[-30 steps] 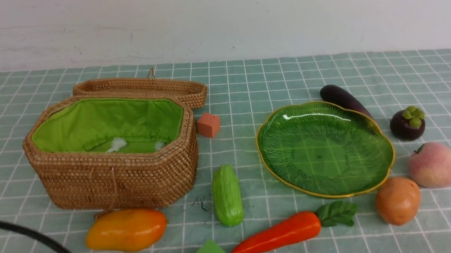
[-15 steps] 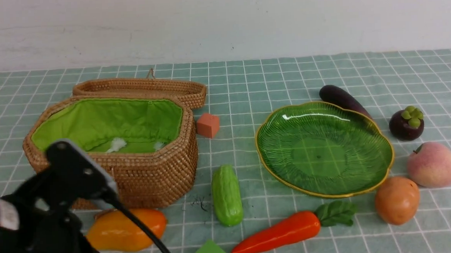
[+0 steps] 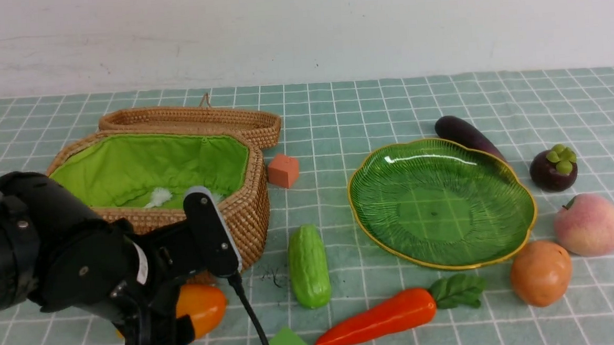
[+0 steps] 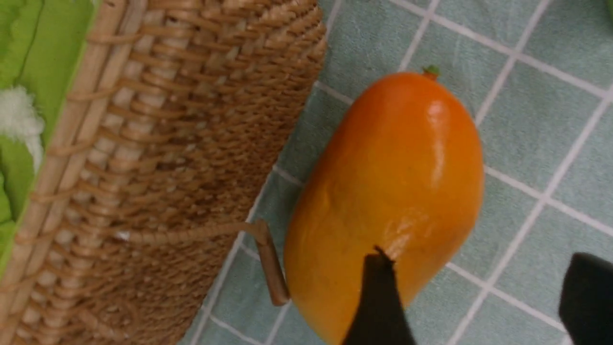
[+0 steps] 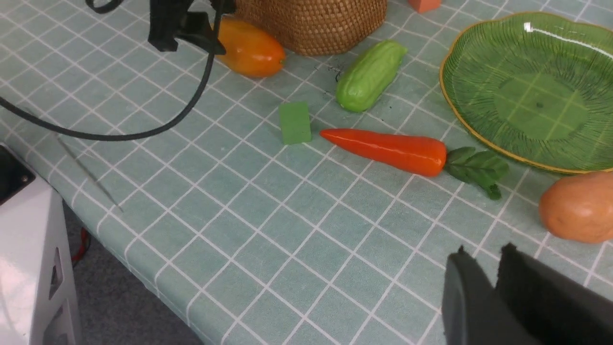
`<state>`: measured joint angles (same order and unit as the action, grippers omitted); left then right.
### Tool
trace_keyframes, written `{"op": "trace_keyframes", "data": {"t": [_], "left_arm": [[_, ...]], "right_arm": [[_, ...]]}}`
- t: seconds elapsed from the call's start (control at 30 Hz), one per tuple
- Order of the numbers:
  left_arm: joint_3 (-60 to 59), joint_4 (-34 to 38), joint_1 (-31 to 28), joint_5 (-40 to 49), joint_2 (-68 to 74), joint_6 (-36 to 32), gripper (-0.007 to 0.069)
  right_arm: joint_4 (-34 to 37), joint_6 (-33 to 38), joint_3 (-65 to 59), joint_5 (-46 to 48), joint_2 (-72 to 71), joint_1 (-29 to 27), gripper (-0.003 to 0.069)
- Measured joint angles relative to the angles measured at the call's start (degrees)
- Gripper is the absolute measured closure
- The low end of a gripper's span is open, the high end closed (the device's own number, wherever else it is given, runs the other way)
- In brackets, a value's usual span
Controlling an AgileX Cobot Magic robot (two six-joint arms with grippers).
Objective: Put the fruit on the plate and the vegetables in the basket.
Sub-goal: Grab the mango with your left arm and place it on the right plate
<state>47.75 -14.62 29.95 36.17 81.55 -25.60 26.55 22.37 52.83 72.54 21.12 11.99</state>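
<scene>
Mango [image 3: 203, 304] lying lower left in the front view, just before the basket [image 3: 246, 217] | left hand [image 4: 481, 261] hanging spread over its end, pinching nothing | risk: glossy rounded skin squirting out if jaws are closing off-centre; hand snagging basket's toggle loop [image 4: 268, 263].

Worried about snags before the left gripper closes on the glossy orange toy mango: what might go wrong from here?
1. The mango lies close beside the woven wicker basket, next to its toggle loop; a finger of the open left gripper may catch there.
2. One finger shows over the mango, so descending may shove the rounded fruit instead of straddling it.
</scene>
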Motion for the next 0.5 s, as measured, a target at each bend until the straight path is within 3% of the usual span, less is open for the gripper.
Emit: {"op": "trace_keyframes", "data": {"t": [0.07,0.2,0.5], "left_arm": [[0.0,-2.32,0.0,-2.26,2.03,0.0,-0.0009],[0.05,-4.3,0.0,-4.67,3.93,0.0,-0.0031],[0.36,-8.69,0.02,-7.66,10.0,-0.25,0.0092]], "right_arm": [[0.06,0.0,0.0,0.0,0.0,0.0,0.055],[0.67,0.0,0.0,0.0,0.0,0.03,0.055],[1.55,0.0,0.0,0.0,0.0,0.03,0.055]]}}
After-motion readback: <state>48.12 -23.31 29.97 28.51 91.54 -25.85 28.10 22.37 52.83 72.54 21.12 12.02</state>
